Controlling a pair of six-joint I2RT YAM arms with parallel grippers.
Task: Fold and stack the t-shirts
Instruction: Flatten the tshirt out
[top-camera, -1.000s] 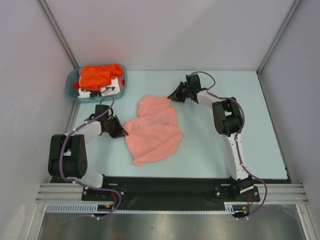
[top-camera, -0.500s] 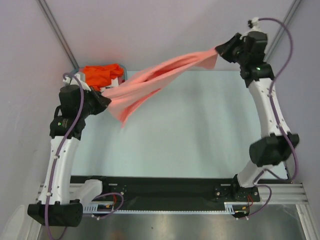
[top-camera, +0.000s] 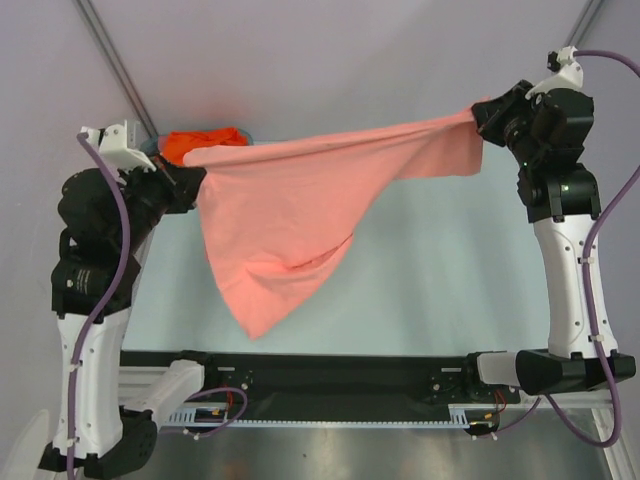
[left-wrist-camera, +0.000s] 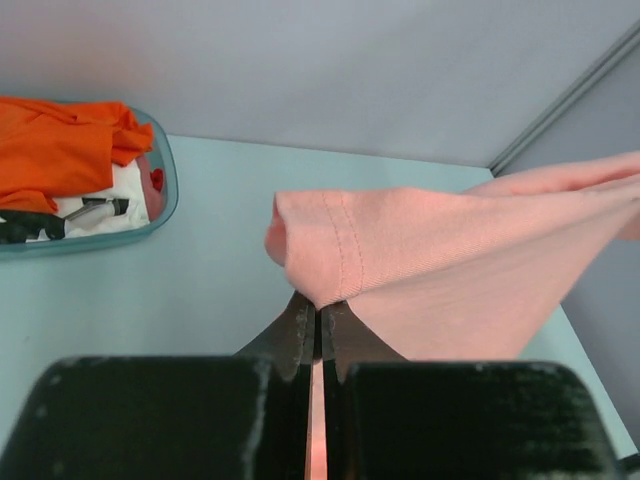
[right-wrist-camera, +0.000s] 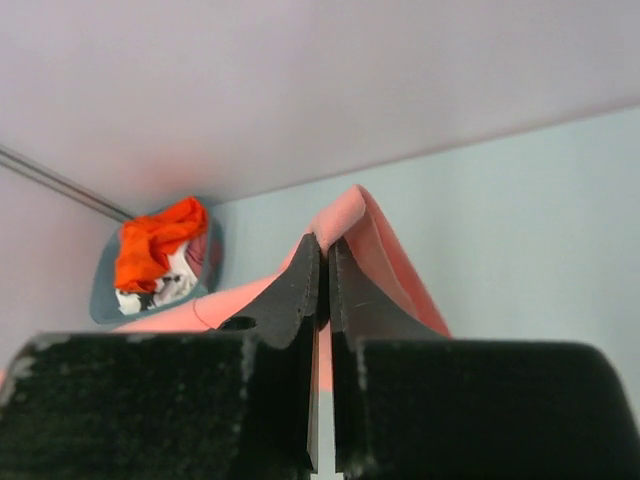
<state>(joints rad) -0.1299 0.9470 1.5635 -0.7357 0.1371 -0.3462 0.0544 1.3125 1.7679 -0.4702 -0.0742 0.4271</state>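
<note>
Salmon-pink t-shirt (top-camera: 300, 215) is held up in the air, stretched across the workspace between both arms, with the top edge pulled nearly taut from left to upper right. The remaining cloth is hung down in a loose point over the left half of the table (top-camera: 440, 280). Whether the low tip touches the surface cannot be told. Left gripper (top-camera: 190, 182) is clamped tight on a hemmed fold of the shirt, with the stitching seen just past the fingertips in the left wrist view. Right gripper (top-camera: 483, 115) is likewise pinched closed on a fold at the far end, jaws almost together. Orange t-shirt (left-wrist-camera: 60, 145) is heaped in the teal basket (left-wrist-camera: 168, 190), on top of the white t-shirt with black print (left-wrist-camera: 90, 212). The basket is set in the far-left corner of the table, close to the back wall (top-camera: 330, 60). The tabletop is a matte pale blue-green sheet. It is enclosed at the back and sides by plain lavender-grey panels, with an aluminium post (top-camera: 115, 65) at each far corner. A black base plate (top-camera: 340, 368) is fitted along the near edge under the arm bases.
</note>
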